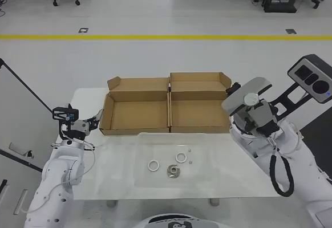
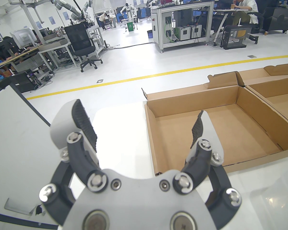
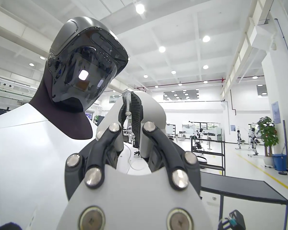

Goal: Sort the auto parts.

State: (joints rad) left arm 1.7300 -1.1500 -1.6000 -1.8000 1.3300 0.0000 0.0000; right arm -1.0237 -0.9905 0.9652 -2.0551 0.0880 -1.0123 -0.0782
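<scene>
Right gripper [image 3: 130, 101] points up at the ceiling [image 3: 172, 13], clamped on a silver threaded bolt [image 3: 126, 104]. Left gripper [image 2: 139, 120] hangs with jaws apart, just beside the left cardboard box [image 2: 206, 125]; right cardboard box [image 1: 197, 108] butts against it. I see two white rings [image 1: 153, 166] and a metal disc [image 1: 172, 170] on the white table [image 1: 114, 176], near side. Pale floor [image 1: 211, 57], yellow line [image 1: 166, 37] beyond.

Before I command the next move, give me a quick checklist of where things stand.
1. Right gripper jaws shut on the threaded bolt: ok.
2. Left gripper jaws open, empty: ok.
3. Left box and right box open, empty: ok.
4. Bolt positioned over a box: cannot tell.
5. Left white ring, right white ring and metal part not yet boxed: not ok.
</scene>
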